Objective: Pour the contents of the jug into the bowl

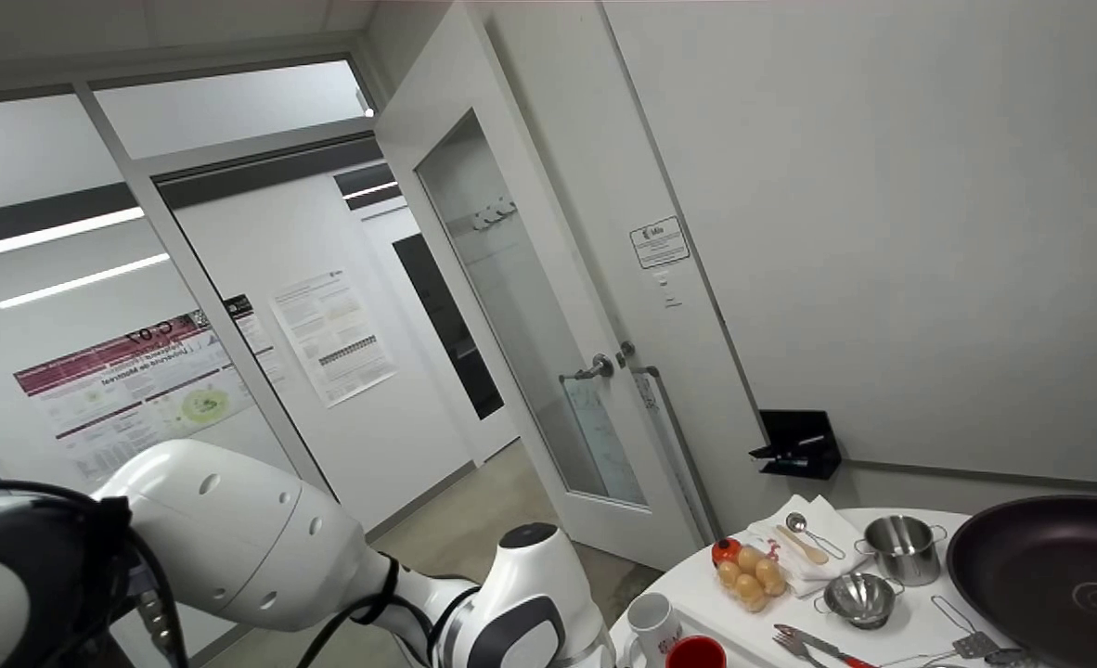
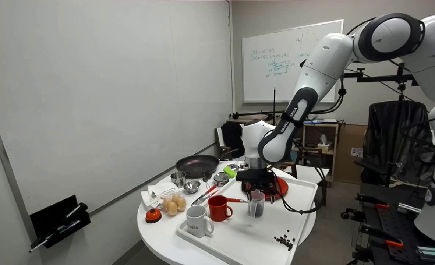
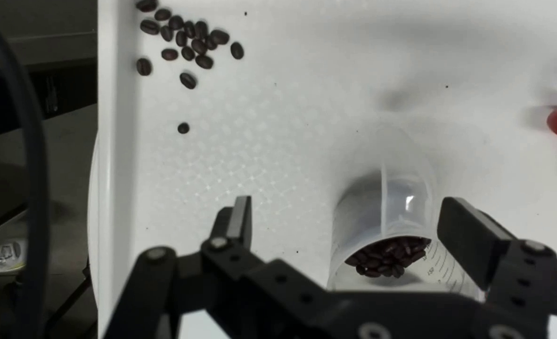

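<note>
Wrist view puts the translucent, cylindrical plastic jug between the fingers of my black gripper, closer to one finger than to its mate. The jaws stand wide apart and have hold of nothing; I can't tell whether that nearer finger touches the jug. In an exterior view the jug appears upright on the glossy white tray, which sits on the round white desk.

I read this as lining up the grasp, with the pour yet to come. My next move calls for centring over the jug, settling a finger on either side and squeezing gently, since thin plastic may flex. Then I must lift and carry it to the round, smooth red dish that I take for the bowl; it is partly hidden by the gripper, and its depth doesn't show.

Dark brown, oval coffee beans fill the jug's bottom; I expect them to roll out fast once it tips. Printed graduations mark its wall. Similar loose beans lie scattered near the tray's raised lip. In both exterior views a shiny red mug stands beside a greyish-white mug, both ceramic by the look of them.
</note>
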Controlling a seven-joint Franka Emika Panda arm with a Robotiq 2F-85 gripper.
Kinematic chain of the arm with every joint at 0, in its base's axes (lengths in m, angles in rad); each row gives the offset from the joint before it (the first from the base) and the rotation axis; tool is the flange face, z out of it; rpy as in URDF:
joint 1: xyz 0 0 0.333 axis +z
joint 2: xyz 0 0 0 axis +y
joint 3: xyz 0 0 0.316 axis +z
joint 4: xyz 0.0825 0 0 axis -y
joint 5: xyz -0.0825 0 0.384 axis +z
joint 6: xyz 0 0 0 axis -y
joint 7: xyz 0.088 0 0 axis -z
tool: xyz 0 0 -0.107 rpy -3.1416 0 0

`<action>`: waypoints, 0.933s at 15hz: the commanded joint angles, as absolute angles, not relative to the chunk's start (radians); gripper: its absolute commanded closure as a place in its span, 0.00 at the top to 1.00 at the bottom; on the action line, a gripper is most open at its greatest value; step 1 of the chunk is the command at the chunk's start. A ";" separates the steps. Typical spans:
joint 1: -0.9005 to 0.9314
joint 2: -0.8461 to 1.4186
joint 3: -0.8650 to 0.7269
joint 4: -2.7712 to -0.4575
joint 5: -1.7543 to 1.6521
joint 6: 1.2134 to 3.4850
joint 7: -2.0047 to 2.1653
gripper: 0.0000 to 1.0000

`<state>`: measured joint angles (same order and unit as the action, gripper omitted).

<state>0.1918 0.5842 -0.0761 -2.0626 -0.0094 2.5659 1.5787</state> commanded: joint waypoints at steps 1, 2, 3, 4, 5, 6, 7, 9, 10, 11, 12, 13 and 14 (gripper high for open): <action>0.201 0.644 -0.104 -2.008 -0.010 2.569 1.582 1.00; 0.203 0.651 -0.109 -2.001 -0.011 2.569 1.584 1.00; 0.205 0.655 -0.113 -1.994 -0.011 2.570 1.583 1.00; 0.205 0.656 -0.115 -1.989 -0.011 2.570 1.582 1.00; 0.203 0.652 -0.111 -1.988 -0.007 2.570 1.576 1.00; 0.206 0.648 -0.111 -1.986 -0.008 2.573 1.576 1.00; 0.206 0.639 -0.107 -1.988 -0.007 2.576 1.572 1.00; 0.210 0.624 -0.102 -1.992 -0.006 2.589 1.567 1.00; 0.214 0.620 -0.102 -1.992 -0.007 2.599 1.568 1.00; 0.220 0.619 -0.104 -1.990 -0.009 2.607 1.573 1.00; 0.231 0.623 -0.113 -1.984 -0.011 2.612 1.592 1.00; 0.256 0.639 -0.138 -1.966 -0.014 2.615 1.649 1.00; 0.262 0.651 -0.143 -1.949 -0.005 2.610 1.683 1.00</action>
<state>0.2193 0.6291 -0.1049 -1.9866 -0.0093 2.6069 1.5957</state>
